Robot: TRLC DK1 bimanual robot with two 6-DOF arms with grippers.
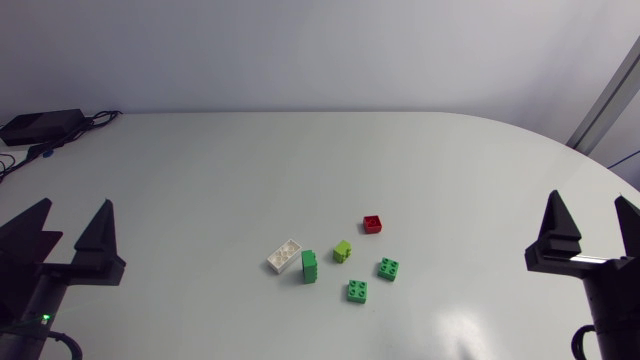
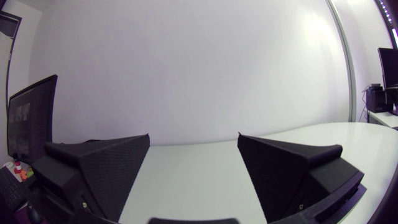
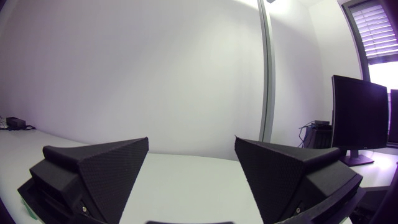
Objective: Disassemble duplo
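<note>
Several Duplo bricks lie near the table's middle in the head view: a white brick [image 1: 285, 256], a tall green stack [image 1: 311, 266] right beside it, a small lime brick [image 1: 343, 250], a red brick [image 1: 372, 224] and two flat green bricks [image 1: 389, 268] [image 1: 357, 291]. My left gripper [image 1: 68, 228] stands open at the left edge, far from the bricks. At the right edge my right gripper [image 1: 590, 214] is open too. In the wrist views each gripper, left [image 2: 194, 146] and right [image 3: 191, 149], holds nothing between its fingers, and no brick shows there.
A black box with cables [image 1: 42, 126] lies at the table's far left corner. The white table [image 1: 250, 170] is bare between the arms and the bricks.
</note>
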